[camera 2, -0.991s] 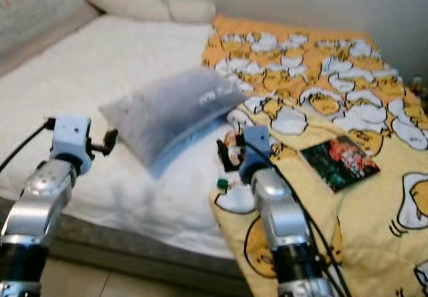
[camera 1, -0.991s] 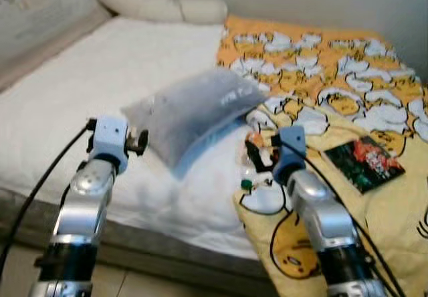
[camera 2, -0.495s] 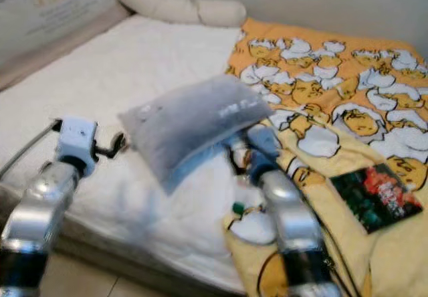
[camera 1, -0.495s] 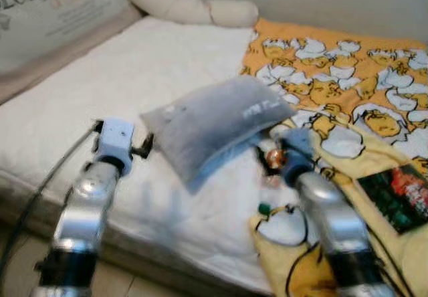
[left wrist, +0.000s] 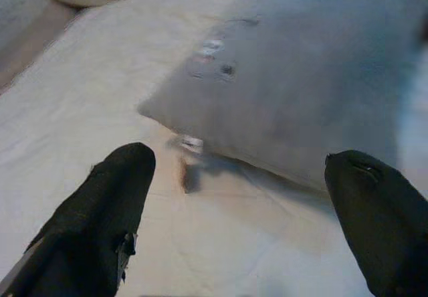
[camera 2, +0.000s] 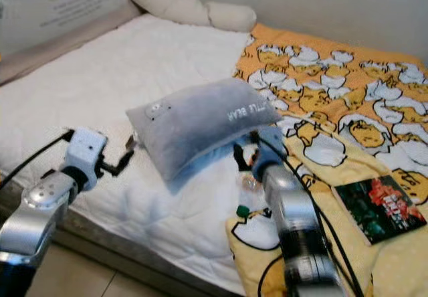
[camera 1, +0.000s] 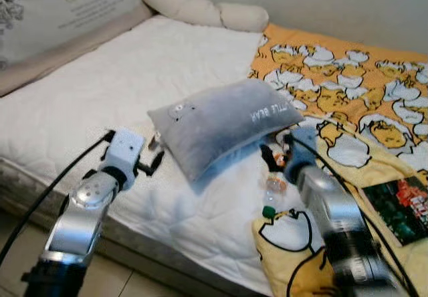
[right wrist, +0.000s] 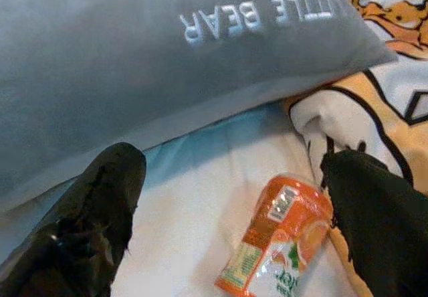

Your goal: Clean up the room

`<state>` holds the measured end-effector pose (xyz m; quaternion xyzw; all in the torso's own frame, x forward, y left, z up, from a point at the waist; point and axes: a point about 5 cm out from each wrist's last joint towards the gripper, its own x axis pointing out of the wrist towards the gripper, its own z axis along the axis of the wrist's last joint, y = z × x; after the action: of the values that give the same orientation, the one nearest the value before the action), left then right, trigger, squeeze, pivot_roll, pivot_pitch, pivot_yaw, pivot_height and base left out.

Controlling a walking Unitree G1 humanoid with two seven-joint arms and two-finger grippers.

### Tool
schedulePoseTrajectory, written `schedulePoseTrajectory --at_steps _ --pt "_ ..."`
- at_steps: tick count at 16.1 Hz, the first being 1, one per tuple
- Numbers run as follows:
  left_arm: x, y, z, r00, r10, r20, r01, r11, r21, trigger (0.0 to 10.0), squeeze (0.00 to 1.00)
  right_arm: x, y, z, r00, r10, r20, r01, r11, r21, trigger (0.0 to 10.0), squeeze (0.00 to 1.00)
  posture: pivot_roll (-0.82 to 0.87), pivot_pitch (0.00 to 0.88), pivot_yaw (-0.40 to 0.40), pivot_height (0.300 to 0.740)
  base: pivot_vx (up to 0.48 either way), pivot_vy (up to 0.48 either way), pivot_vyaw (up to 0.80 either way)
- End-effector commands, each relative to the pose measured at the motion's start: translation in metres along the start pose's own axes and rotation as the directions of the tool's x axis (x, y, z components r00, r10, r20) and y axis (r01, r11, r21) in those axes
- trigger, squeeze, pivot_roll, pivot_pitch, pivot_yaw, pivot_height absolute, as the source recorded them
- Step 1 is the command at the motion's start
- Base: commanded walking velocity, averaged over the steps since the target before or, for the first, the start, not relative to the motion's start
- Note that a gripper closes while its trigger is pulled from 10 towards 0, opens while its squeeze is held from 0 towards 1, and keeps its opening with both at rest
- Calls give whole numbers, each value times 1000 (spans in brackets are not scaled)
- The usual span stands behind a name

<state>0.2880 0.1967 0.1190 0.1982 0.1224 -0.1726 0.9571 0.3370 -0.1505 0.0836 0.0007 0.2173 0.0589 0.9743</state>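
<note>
Closing on the bed (camera 1: 100, 89) since a second ago, both hands hang open: right hand (right wrist: 227, 196) over the orange-labelled bottle (right wrist: 277, 243) beside the grey pillow (camera 1: 224, 120), left hand (left wrist: 241, 210) facing the pillow's corner; pickup looks next.

Head stereo looks down; wrist cams close, share pillow (camera 1: 224, 120).

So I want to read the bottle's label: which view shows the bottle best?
The right wrist view: the bottle lies large between the right gripper's open fingers, orange label facing the camera. In the eye views it is small, lying on the bed beside the grey pillow, partly behind the arm.
</note>
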Motion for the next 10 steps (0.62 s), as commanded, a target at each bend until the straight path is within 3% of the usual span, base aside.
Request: schedulePoseTrajectory --at_steps 1,3,4,5,6,7,10 --pt "3 -6 7 994 -109 -2 109 993 46 10000 0 8 -12 -7 993 -76 -86 69 994 -80 10000 1000 61 0 -63 740 0 0 0" --pt "4 -9 7 978 -203 -38 206 975 82 10000 0 14 -15 -9 985 -88 -147 79 995 -68 10000 1000 65 0 -63 740 0 0 0" --pt "3 -11 6 958 -277 -72 284 954 99 10000 0 17 -16 -12 972 -76 -221 78 997 -1 10000 1000 61 0 -54 740 0 0 0" --pt "2 -11 5 948 -306 -89 315 943 107 10000 0 18 -16 -13 967 -76 -245 83 996 21 10000 929 52 0 -41 740 0 0 0" --pt "1 -10 3 936 -335 -112 347 931 114 10000 0 19 -17 -17 958 -79 -275 94 995 42 10000 722 46 0 -27 740 0 0 0" --pt "0 -11 2 922 -365 -126 379 918 116 10000 0 19 -17 -27 939 -91 -331 113 993 46 10000 0 41 0 -18 740 0 0 0" --pt "1 -15 4 896 -422 -140 436 894 101 10000 0 14 -19 -52 888 -152 -434 167 986 -4 10000 0 32 0 7 740 0 0 0"
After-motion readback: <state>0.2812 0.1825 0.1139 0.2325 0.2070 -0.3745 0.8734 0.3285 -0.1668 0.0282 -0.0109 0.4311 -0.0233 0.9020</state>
